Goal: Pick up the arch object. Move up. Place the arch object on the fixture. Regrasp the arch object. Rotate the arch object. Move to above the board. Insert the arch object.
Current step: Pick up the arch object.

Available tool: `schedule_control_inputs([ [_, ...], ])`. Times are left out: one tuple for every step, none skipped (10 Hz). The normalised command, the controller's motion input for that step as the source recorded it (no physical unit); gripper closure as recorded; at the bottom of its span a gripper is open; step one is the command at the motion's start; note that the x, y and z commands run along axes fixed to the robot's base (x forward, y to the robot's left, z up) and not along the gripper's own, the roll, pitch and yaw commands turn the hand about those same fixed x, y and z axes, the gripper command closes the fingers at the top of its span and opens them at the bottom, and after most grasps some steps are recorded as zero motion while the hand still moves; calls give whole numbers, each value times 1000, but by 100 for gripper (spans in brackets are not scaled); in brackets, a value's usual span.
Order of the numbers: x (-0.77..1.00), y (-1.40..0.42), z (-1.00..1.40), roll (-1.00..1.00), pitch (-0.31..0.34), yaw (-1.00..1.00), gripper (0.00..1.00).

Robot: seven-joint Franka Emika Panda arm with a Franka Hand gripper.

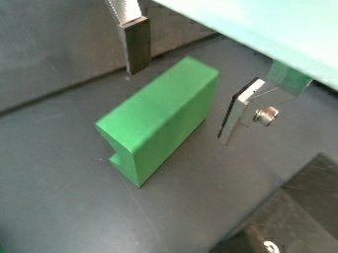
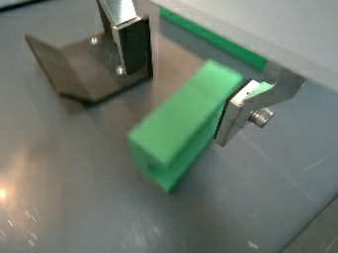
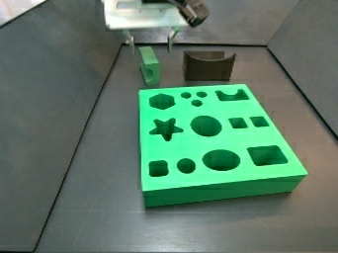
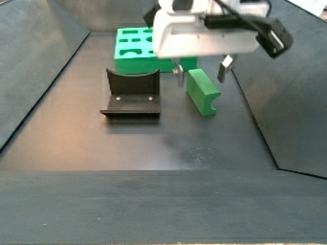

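Observation:
The arch object (image 1: pixel 158 119) is a small bright-green block with a groove along one long side, and it lies on the dark floor. My gripper (image 1: pixel 177 105) is open and above it, one finger on each long side, with gaps showing in both wrist views. In a side view the arch object (image 3: pixel 149 67) sits left of the fixture (image 3: pixel 207 65), beyond the board (image 3: pixel 211 138). In a side view the gripper (image 4: pixel 202 69) hangs just over the arch object (image 4: pixel 202 91). The fixture (image 2: pixel 79 64) stands beside one finger.
The board's green edge (image 2: pixel 211 44) runs close behind the block. Dark enclosure walls (image 3: pixel 79 89) slope up round the floor. In a side view the fixture (image 4: pixel 132 96) sits left of the block and the board (image 4: pixel 134 43) lies behind it.

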Motion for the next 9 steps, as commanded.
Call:
schedule_control_inputs([
  [-77,163,-569,34,-80,111,0],
  [0,117,-534,0,-41,71,0],
  [0,91,-489,0,-17,77,0],
  [0,89,-454,0,-10,71,0],
  [0,89,-320,71,0,74,0],
  [0,109,-203,104,0,57,0],
  [0,114,-169,54,0,31,0],
  [0,109,-203,0,0,0,0],
  [0,71,-211,-1,0,0,0],
])
